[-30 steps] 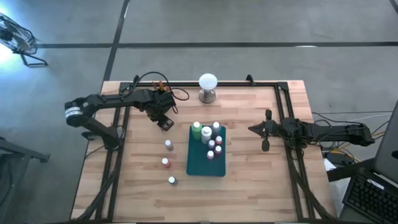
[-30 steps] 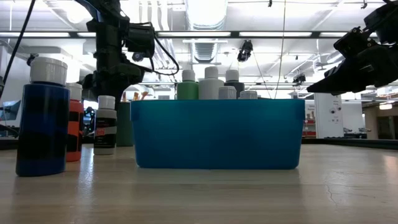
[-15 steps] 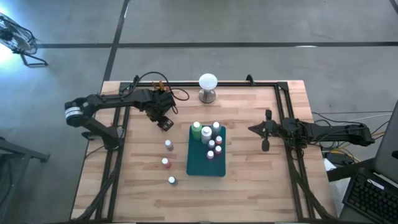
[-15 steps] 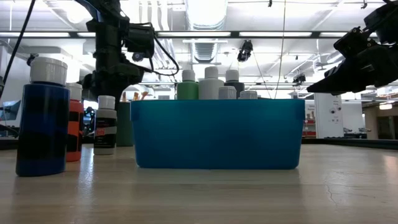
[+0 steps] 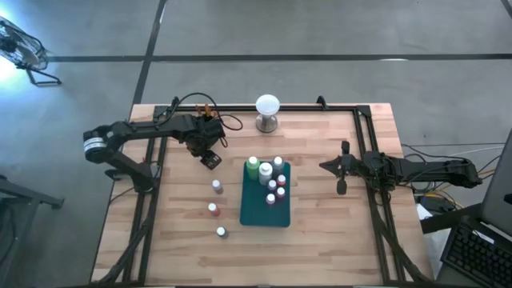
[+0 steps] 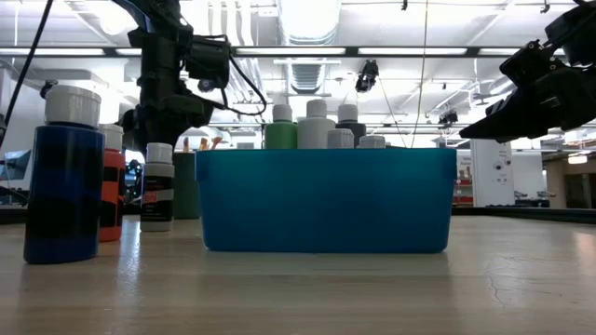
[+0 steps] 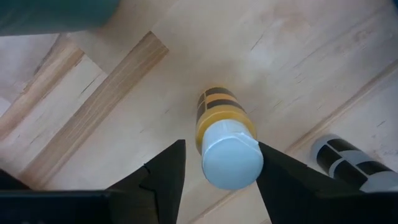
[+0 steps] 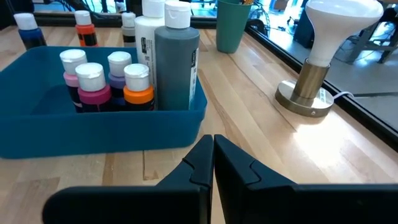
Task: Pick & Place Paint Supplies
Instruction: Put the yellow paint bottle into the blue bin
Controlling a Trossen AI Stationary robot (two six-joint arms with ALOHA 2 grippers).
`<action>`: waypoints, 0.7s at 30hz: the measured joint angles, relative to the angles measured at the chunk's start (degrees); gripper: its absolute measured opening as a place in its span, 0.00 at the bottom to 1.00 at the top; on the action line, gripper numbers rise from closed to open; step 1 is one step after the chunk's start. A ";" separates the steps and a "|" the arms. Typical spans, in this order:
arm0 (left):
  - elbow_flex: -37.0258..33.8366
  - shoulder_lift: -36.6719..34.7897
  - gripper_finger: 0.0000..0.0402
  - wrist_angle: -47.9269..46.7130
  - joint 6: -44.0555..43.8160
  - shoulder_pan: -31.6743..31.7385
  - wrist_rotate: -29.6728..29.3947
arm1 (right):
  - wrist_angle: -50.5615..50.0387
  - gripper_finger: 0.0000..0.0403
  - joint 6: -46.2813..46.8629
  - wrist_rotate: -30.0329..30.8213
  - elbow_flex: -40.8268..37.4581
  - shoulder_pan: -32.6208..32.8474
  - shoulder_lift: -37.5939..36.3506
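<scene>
The left gripper [image 5: 210, 159] has stayed in place over the last second, fingers [image 7: 163, 177] spread apart, and now hangs over a yellow bottle [image 7: 225, 144] standing just beside the tray [image 5: 254, 210]. That looks like lining up for a grasp. Four bottles [image 5: 214, 210] wait on the table left of the tray, which already holds several. The right gripper [image 5: 342, 170], fingers together, idles right of the tray.
</scene>
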 joint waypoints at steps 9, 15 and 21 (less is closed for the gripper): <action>0.00 -0.02 0.47 1.66 -1.14 0.01 0.35 | -0.01 0.02 0.29 -0.01 0.00 -0.01 0.00; 0.00 -0.02 0.47 1.71 -1.62 0.02 0.39 | 0.00 0.02 0.06 -0.01 0.00 -0.02 0.00; 0.00 -0.02 0.47 2.23 -1.81 0.02 0.40 | -0.02 0.02 -0.41 0.00 0.00 -0.01 0.00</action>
